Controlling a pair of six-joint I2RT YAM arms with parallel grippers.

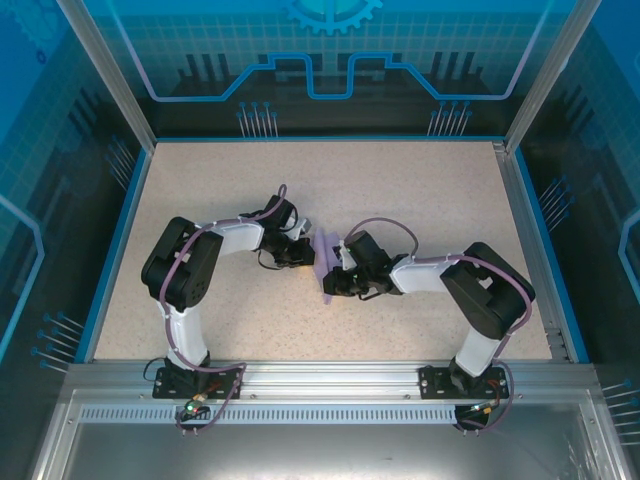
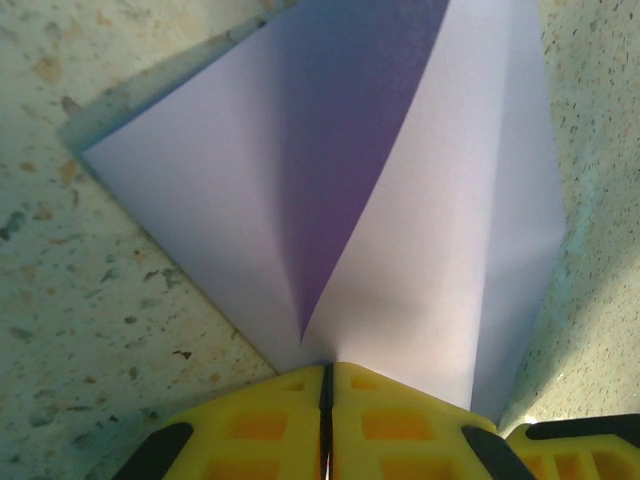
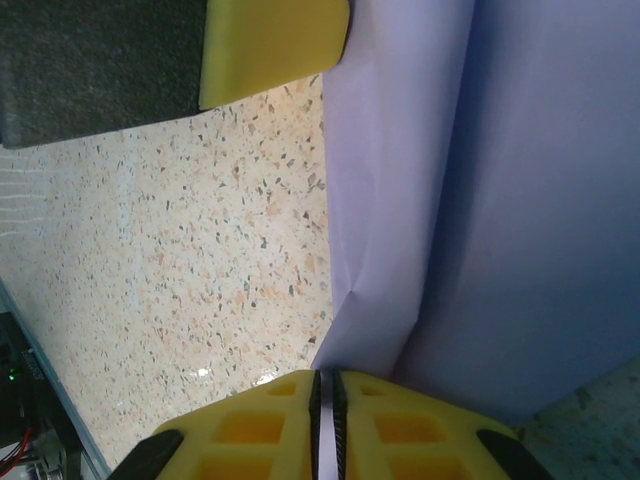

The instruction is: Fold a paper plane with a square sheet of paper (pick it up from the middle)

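The table top [image 1: 420, 190] is pale beige, flecked with dark and tan specks, with a thin blue border [image 1: 118, 240] along its left, far and right sides. Silver metal posts [image 1: 105, 70] rise at the far corners. Translucent blue panels [image 1: 330, 60] printed with circuit lines stand around it, with a gear emblem [image 1: 332, 12] at the far middle. Along the near edge lie a silver rail [image 1: 330, 375], a slotted strip [image 1: 330, 412] and a grey metal shelf [image 1: 300, 455]. The light is even.

Speckled beige tabletop [image 1: 300, 200], blue border, aluminium rail [image 1: 330, 372] at near edge. Folded lavender sheet of paper [image 1: 325, 262] stands mid-tabletop; contact unclear.
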